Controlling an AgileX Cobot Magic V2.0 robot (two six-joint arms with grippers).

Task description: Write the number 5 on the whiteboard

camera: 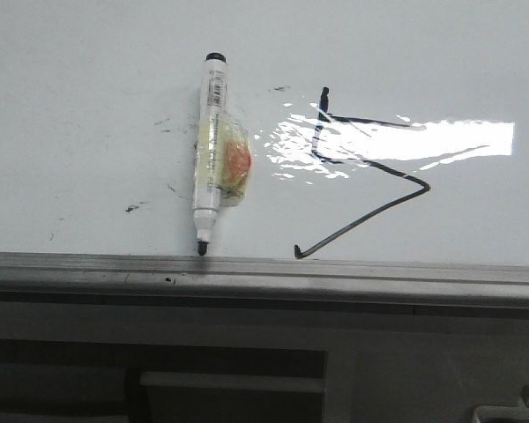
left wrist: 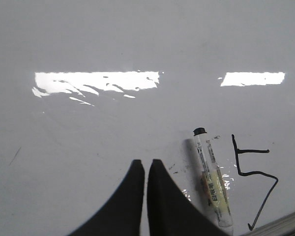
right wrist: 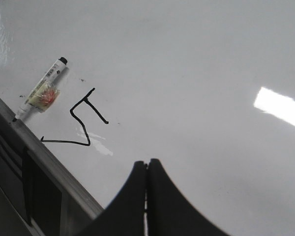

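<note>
In the front view we see the whiteboard (camera: 88, 79) filling the upper two thirds of the frame, its grey edge strip (camera: 264, 273) running across below. The number 5 (camera: 370, 176) is drawn in thin black line right of centre: a short upright, a top bar running right through the glare (camera: 406, 141), and a pointed belly whose tail ends just above the strip. Left of it a marker (camera: 213, 159) lies on the board, uncapped tip toward the strip and touching it, its barrel wrapped in clear tape over a yellow and orange patch. Small dark smudges (camera: 134, 208) dot the board at the marker's left.

In the left wrist view we find the left gripper (left wrist: 145, 164) at bottom centre, its black fingers (left wrist: 130, 196) drawn nearly together with only a slit between them and nothing held. The marker (left wrist: 214, 187) lies just right of it and the 5 (left wrist: 253, 179) further right, at the lower right of the frame.

In the right wrist view the right gripper (right wrist: 147, 164) sits at bottom centre, fingers (right wrist: 164, 201) pressed together and empty, above bare board (right wrist: 201, 59). The 5 (right wrist: 83, 120) and the marker (right wrist: 42, 91) lie at centre left, beside the strip (right wrist: 59, 172), well apart from the gripper.
</note>
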